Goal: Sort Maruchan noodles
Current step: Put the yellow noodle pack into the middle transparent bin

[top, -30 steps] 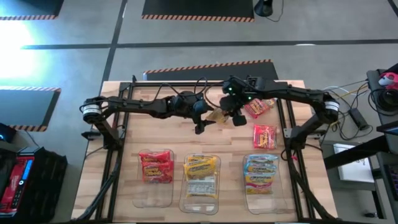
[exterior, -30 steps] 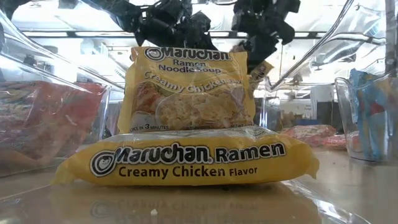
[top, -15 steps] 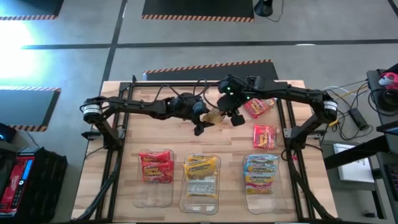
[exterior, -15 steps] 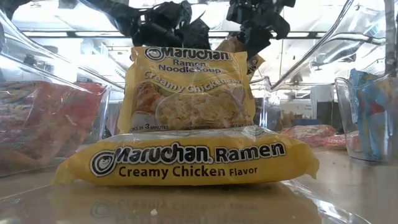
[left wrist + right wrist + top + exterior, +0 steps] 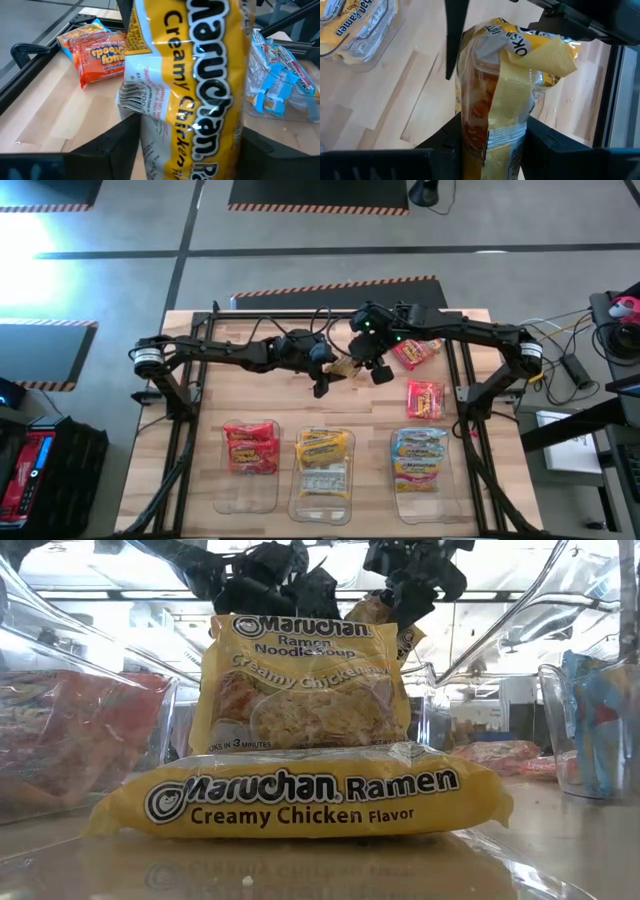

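High view: both arms meet above the far middle of the table (image 5: 210,450). The yellow packet (image 5: 346,366) hangs between the left gripper (image 5: 322,376) and the right gripper (image 5: 372,364). A second ago the packet sat slightly lower. Two red packets (image 5: 424,398) remain loose on the right side. Three bins (image 5: 246,492) near the front hold sorted red, yellow and blue packets.

Low view: the held packet shows behind the stacked yellow packets (image 5: 300,795), raised slightly against half a second ago.

Left wrist view: the packet (image 5: 200,85) stands between the left fingers (image 5: 107,145), which are spread wide and beginning to close; no firm clamp is visible.

Right wrist view: the right fingers (image 5: 445,140) are clamped on the packet's (image 5: 492,125) end.

Judgement: a hand-over to the left arm is in progress; the yellow bin is the likely destination.
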Robot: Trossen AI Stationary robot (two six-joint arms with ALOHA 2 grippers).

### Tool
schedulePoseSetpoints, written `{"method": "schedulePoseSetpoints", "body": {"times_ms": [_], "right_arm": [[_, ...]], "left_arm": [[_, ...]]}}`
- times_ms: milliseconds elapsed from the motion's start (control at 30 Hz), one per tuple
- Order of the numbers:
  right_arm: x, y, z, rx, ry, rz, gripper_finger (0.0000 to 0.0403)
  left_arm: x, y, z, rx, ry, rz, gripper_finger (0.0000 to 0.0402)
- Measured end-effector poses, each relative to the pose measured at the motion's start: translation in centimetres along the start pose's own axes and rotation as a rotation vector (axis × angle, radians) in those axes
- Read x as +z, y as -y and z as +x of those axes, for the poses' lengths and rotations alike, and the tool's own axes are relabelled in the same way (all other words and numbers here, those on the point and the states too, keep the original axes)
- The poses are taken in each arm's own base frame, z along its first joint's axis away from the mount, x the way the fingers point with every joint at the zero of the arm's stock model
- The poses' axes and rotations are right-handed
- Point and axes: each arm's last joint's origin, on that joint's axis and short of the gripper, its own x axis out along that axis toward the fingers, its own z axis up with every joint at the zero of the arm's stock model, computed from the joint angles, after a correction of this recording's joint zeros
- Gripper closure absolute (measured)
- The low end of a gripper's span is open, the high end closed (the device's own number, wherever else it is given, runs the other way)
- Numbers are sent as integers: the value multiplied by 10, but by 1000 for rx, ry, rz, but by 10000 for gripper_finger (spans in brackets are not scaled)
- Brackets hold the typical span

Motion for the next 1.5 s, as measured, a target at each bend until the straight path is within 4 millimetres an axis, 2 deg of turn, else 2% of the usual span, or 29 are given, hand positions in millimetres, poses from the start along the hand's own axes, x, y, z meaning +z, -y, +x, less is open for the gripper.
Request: {"method": "schedulePoseSetpoints", "body": {"times_ms": [233,333,500,700,933,1100,1267,1500], "right_arm": [[-1,0,0,2,-4,24,283],[-1,0,0,6,-7,79,278],[-5,-3,-1,26,-50,194,251],[-10,-7,-9,-1,-131,228,211],[-11,-11,-45,-26,-173,346,202],[-25,-14,-62,-22,-66,505,209],[-45,-23,-54,-88,64,584,213],[-74,-37,-24,-146,228,685,213]], "left_arm": [[0,0,0,15,2,-3,255],[0,0,0,16,2,-2,274],[-1,0,0,-5,-1,-7,277],[-6,-1,6,-6,-23,-72,277],[-11,0,11,-30,-32,-174,278],[-10,-1,10,-26,13,-195,278],[-15,-2,7,13,46,-247,278],[-36,6,-14,139,234,-345,278]]}}
